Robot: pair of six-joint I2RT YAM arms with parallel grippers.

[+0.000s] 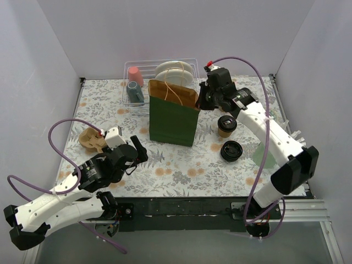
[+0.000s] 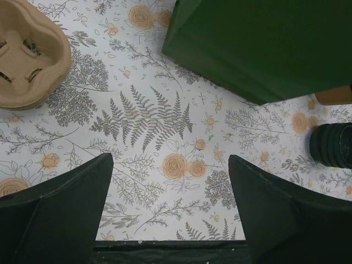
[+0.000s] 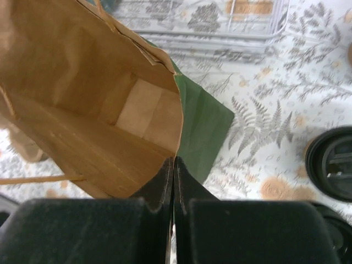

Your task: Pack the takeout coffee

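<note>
Right of the green bag, on the flowered tablecloth [image 1: 176, 170], the takeout coffee [image 1: 226, 125] stands upright with its black lid on, untouched by either of my arms. Just in front of it stands a ribbed black piece, like a stack of lids, apart from the cup and no part of this job.

Beside the cup, the green paper bag [image 1: 175, 118] stands open, its brown inside and flat bottom showing bare in my right wrist view. My right gripper [image 3: 174, 176] sits at the bag's near top edge with its jaws pressed fully together; the rim of the bag runs down to where the fingers meet, so I judge I have pinched that edge to hold the mouth open, though the paper between the pads is too thin to see for certain.

My left gripper [image 2: 168, 192] hangs low over the cloth at the near left, jaws spread wide and holding nothing. A brown pulp cup carrier [image 1: 91, 138] lies just beyond it. Behind the bag, a wire rack [image 1: 132, 100] holds plates and two cups.

So the step in hand is readying the bag, and the cup is not yet packed. Next the cup must be gripped around its body, kept upright, lifted over the rim and lowered inside. My left arm is well apart from the cup, with the bag between.
</note>
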